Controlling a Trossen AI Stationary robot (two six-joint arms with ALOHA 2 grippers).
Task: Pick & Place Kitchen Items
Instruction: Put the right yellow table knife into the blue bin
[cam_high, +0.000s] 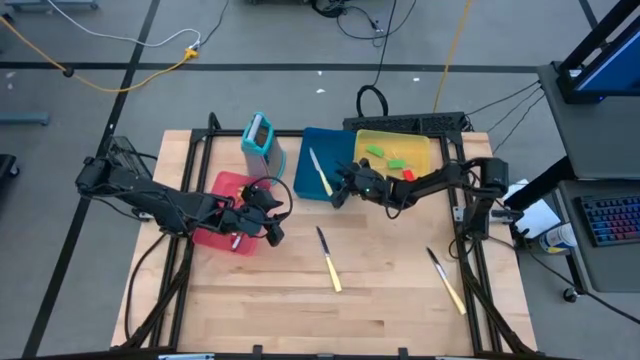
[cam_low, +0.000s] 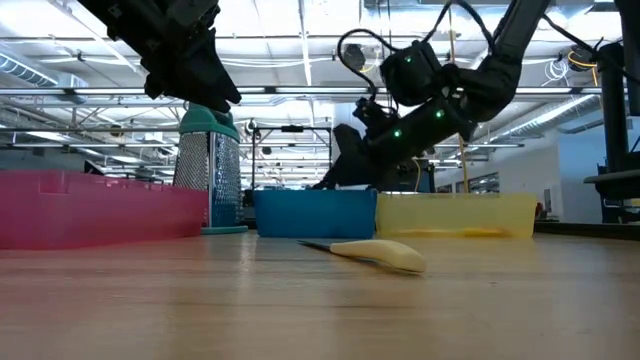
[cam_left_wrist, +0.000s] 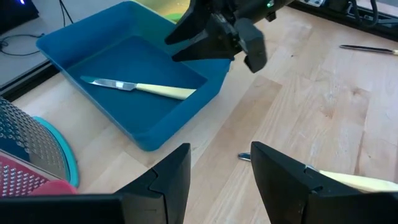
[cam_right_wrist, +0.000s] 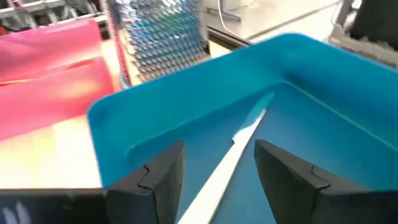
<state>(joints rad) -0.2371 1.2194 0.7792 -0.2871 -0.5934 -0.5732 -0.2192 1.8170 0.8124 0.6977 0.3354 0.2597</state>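
Note:
A cream-handled knife (cam_high: 318, 172) lies flat inside the blue tray (cam_high: 305, 145), also plain in the left wrist view as the knife (cam_left_wrist: 140, 88). Two more cream-handled knives lie on the bare table, one (cam_high: 328, 259) at mid table and one (cam_high: 447, 281) toward the right. Green and red small pieces (cam_high: 388, 158) lie in the yellow tray (cam_high: 425, 145). My right gripper (cam_high: 338, 190) hangs open over the blue tray's right rim, its fingers above the knife (cam_right_wrist: 239, 152) without touching it. My left gripper (cam_high: 268, 224) is open and empty by the red tray's (cam_high: 225, 185) right edge.
The teal grater holder (cam_high: 260, 140) stands upright between the red and blue trays. The blue and yellow trays sit side by side along the far side, the red tray nearer, at the left. Black frame bars run along the table's left and right sides. Bare wood stretches across the near half, around the two loose knives.

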